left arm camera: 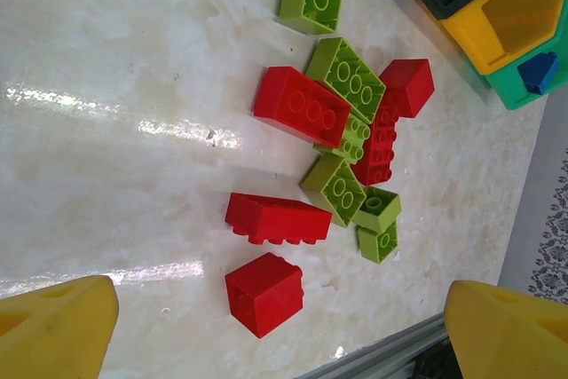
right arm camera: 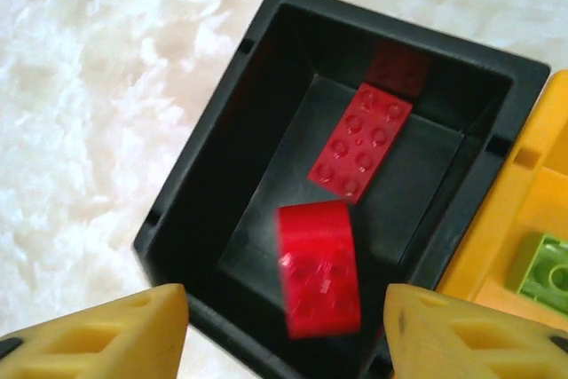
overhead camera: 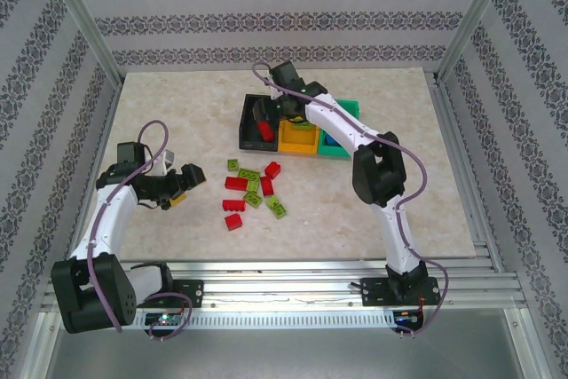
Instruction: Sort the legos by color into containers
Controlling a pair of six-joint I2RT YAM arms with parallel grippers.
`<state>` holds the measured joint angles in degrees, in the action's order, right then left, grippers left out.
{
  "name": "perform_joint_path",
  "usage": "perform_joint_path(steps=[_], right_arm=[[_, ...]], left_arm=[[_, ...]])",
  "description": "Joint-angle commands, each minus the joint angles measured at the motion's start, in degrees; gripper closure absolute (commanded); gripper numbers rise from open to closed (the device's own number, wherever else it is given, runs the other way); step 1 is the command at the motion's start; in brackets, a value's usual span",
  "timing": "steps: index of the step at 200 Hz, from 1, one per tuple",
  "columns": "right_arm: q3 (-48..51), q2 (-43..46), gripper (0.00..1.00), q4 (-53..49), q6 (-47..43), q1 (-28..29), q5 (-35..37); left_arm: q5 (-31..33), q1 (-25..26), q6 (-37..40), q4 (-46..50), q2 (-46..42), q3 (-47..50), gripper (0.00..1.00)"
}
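Roughly a dozen legos (overhead camera: pixel 253 188) lie mid-desk (overhead camera: pixel 177 113), at 7 o'clock from the containers (overhead camera: pixel 297 139), in the top view; in the left wrist view the left gripper (left arm camera: pixel 282 326) is wide open and empty, facing these light, rigid, slick pieces, best pinched across flat sidewalls; in the right wrist view the right gripper (right arm camera: pixel 288 335) is spread and unloaded above two red bricks (right arm camera: pixel 362 139) in the black bin (right arm camera: pixel 213 157).

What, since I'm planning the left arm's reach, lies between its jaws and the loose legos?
Only bare table: the left wrist view shows open tabletop from the left jaws to the nearest red lego; the top view agrees.
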<state>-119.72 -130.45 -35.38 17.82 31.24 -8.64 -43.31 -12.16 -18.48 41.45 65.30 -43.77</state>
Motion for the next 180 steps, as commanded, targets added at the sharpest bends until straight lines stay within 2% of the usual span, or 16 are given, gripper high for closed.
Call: perform_joint_path(steps=[1,50,76,105,180], right_arm=[[2.07,2.62,0.37,-2.24,0.10,0.50,-1.79],[26.44,15.14,0.38,5.14,-1.91,3.98,-0.59],[34.04,17.24,0.37,6.60,-1.35,4.67,-0.94],[36.84,16.22,0.36,7.50,-0.83,5.46,-1.34],[31.33,9.91,0.33,7.11,0.26,7.64,-2.27]], left_arm=[[-0.82,-0.73,-0.48,-1.53,-1.40,0.31,0.05],[-1.26,-0.76,-0.68,-2.34,-1.17,0.58,0.05],[-1.19,-0.76,-0.36,-1.98,-0.31,0.25,0.05],[-1.07,-0.80,-0.86,-3.14,-0.53,0.80,0.05],[-1.34,-0.67,-0.84,-2.92,0.08,0.79,0.05]])
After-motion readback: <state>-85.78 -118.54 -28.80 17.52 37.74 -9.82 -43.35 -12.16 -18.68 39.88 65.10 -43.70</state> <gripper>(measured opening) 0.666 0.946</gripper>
